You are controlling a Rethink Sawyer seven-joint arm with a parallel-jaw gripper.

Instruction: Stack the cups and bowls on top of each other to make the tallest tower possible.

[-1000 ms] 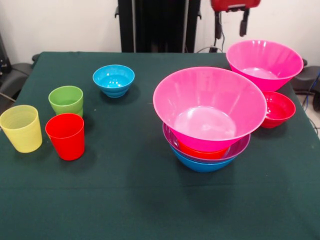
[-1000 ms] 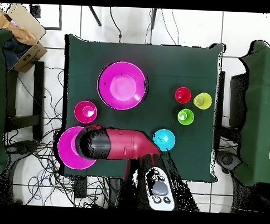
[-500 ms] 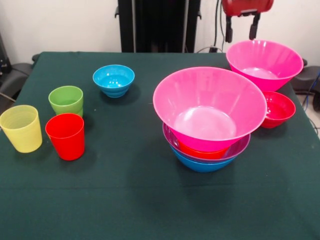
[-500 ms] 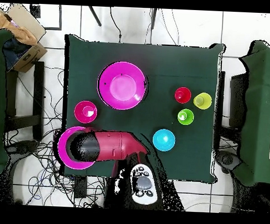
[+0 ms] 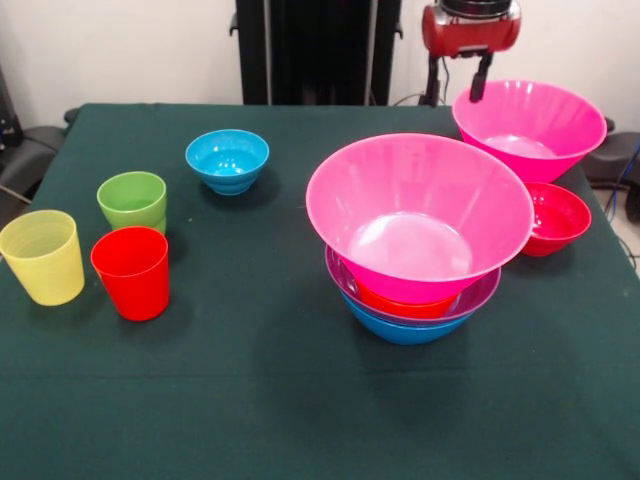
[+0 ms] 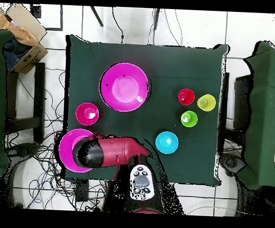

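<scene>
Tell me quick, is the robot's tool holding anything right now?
Tool: open and empty, its two fingers spread apart, hanging at the far rim of the second big pink bowl.

Arm (image 6: 112, 151): glossy red shell, rounded and tapering, with a black domed cap at one end seen from overhead. Wrist housing (image 5: 470, 25) in front view is red with a dark band on top; two thin black fingers (image 5: 479, 78) and a dark cable hang below it. A grey-white oval panel (image 6: 141, 182) with dark buttons sits by the base.
</scene>
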